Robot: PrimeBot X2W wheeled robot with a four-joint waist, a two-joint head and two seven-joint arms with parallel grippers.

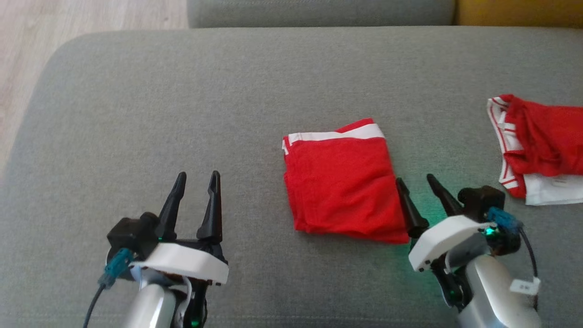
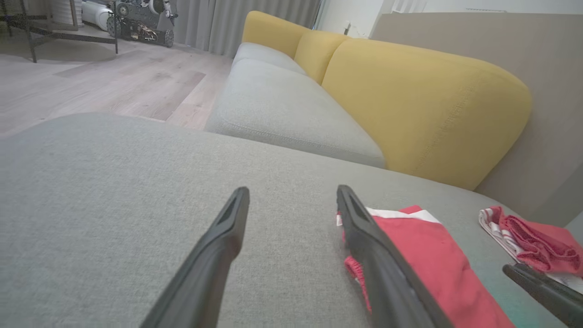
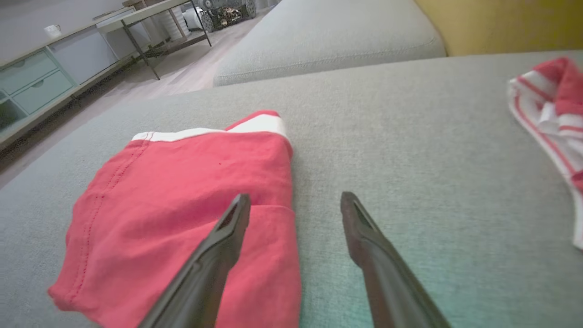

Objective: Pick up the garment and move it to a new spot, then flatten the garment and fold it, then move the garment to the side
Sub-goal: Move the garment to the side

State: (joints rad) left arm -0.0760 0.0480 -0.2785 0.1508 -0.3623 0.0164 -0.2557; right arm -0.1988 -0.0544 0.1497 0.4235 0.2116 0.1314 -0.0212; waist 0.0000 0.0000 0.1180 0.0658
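Folded red garment on the grey seat cushion: lies flat about midway across it, nearer the front edge than the back edge, white band turned toward the back edge. Makes a neat, roughly square stack, with layered edges showing along its left side and front.

Left gripper near the cushion's front edge, left of the garment and apart from it: fingers spread, nothing between them, tips pointing toward the back edge. In the left wrist view, spread fingers over bare grey fabric, with the garment just past the right-hand finger.

Right gripper at the garment's right side, close to its front right corner: fingers spread, gripping nothing. In the right wrist view, one finger above the red fabric, the other above bare cushion; cannot tell whether either touches. Green glow on the cushion beside this gripper.

Crumpled red-and-white cloth toward the cushion's right edge, well apart from the garment. Beyond the back edge, another grey seat and a yellow backrest. Wooden floor past the left edge.
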